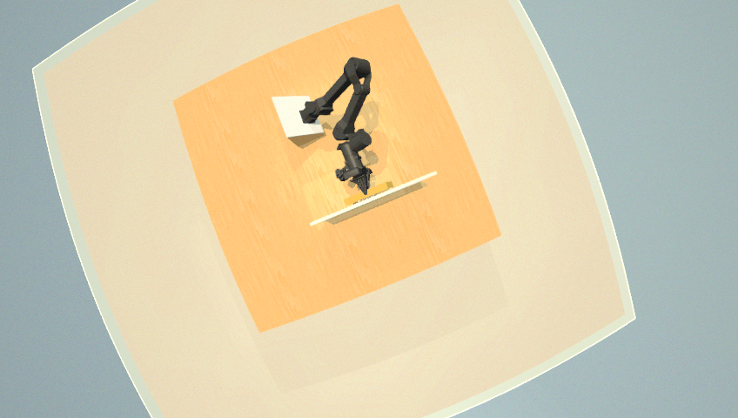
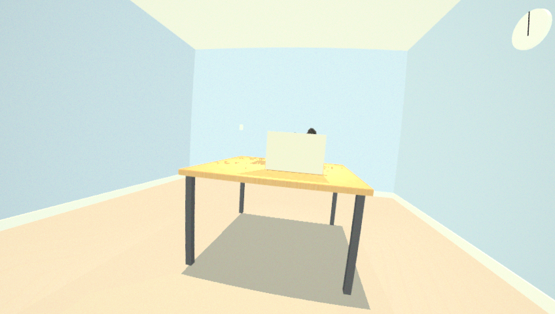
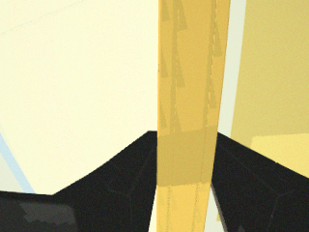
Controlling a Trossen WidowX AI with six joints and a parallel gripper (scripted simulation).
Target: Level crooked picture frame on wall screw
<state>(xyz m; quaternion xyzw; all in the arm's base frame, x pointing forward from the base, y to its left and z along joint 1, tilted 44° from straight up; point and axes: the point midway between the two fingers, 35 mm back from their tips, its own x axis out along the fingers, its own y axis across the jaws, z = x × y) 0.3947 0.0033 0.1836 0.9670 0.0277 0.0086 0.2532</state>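
Observation:
The picture frame (image 1: 385, 186) shows as a yellow-orange strip against one face of the upright white wall panel (image 1: 414, 182) (image 2: 295, 153) in the top view. My gripper (image 1: 365, 192) (image 3: 182, 141) is at the middle part of the frame, shut on one of its bars. In the wrist view that wooden bar (image 3: 193, 63) runs from top to bottom between the two black fingers. The exterior camera sees only the back of the panel, which hides the frame and gripper. The screw and notched strip are hidden. I cannot tell from these views whether the frame is level.
The arm's base end stands at a white block (image 1: 290, 115) on the wooden table (image 1: 290, 290) (image 2: 218, 169). The panel stands upright across the table, just beyond the fingers. A round clock (image 2: 537, 29) hangs on the room's right wall.

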